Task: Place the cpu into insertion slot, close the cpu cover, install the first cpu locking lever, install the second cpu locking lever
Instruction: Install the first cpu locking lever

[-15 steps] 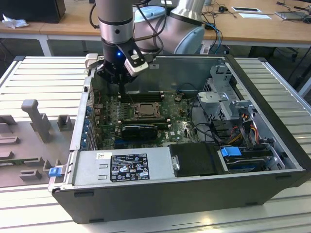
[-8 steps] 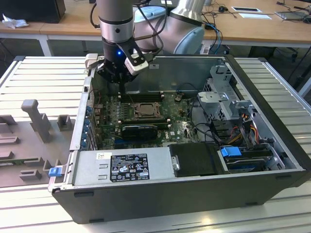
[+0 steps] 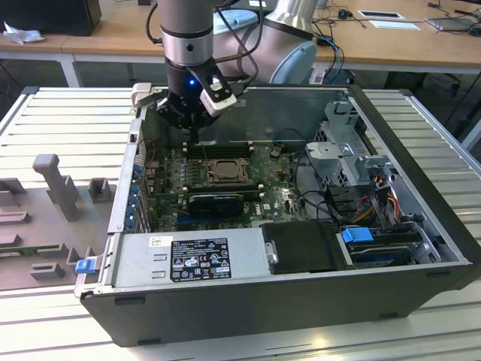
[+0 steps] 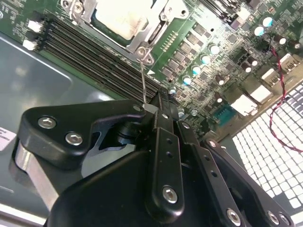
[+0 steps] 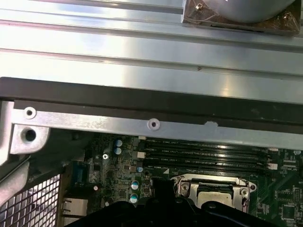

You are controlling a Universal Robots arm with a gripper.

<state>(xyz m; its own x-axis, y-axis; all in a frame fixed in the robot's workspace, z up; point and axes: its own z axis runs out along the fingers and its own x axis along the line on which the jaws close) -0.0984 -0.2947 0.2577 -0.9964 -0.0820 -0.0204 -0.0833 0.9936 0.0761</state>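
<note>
An open computer case point(image 3: 301, 301) lies on its side across the middle of the exterior view, and inside it sits a green motherboard point(image 3: 278, 199). Near the board's centre the slot point(image 3: 205, 171) holds the cpu point(image 4: 118, 19), whose pale face shows through the window of the cover point(image 4: 161, 23) lying flat over it. The gripper point(image 3: 194, 134) hangs just above the slot in the exterior view. In the second wrist view its jaws are pinched together on the end of a thin wire lever point(image 4: 142, 80) rising from the slot's corner.

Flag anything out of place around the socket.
A thin lever stands up off the slot's corner, unlatched, with the gripper's jaws shut on it. The cpu lies flat inside.
</note>
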